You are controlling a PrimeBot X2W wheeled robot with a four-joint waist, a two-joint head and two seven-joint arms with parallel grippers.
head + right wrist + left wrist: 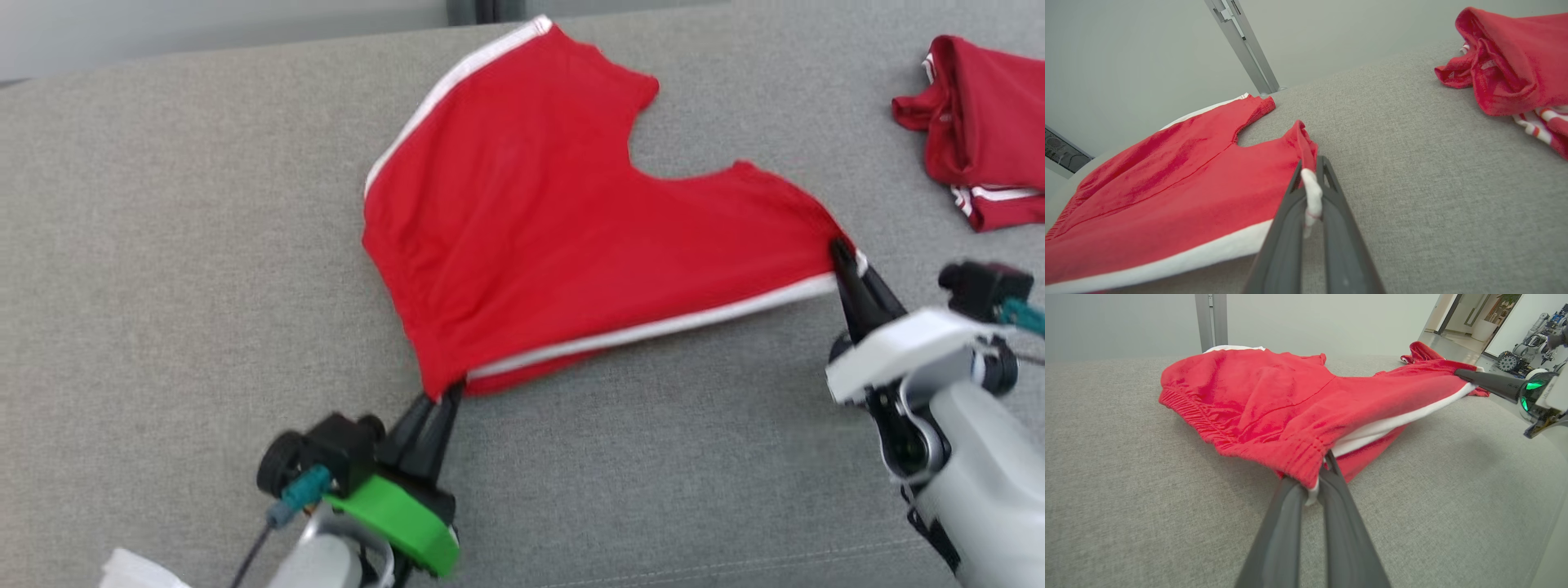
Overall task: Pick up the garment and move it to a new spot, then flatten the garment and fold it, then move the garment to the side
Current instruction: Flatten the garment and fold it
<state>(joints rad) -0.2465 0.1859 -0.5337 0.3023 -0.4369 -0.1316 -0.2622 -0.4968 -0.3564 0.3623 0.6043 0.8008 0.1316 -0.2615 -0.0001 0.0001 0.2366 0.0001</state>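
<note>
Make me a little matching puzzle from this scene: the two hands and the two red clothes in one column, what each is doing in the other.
1 left hand
2 right hand
3 red shorts
4 crumpled red garment

A lies bunched, untouched, at the right
B pinches the elastic waistband corner
C stretched between both hands
D pinches a leg-hem corner

Pairs: 1-B, 2-D, 3-C, 4-A

The garment [555, 220] mid-surface [163, 286], other clothes [980, 122] at far right, well apart

Left gripper [451, 394] (green-cuffed), right gripper [839, 249], both pinching the garment [555, 220], held wide apart
</note>
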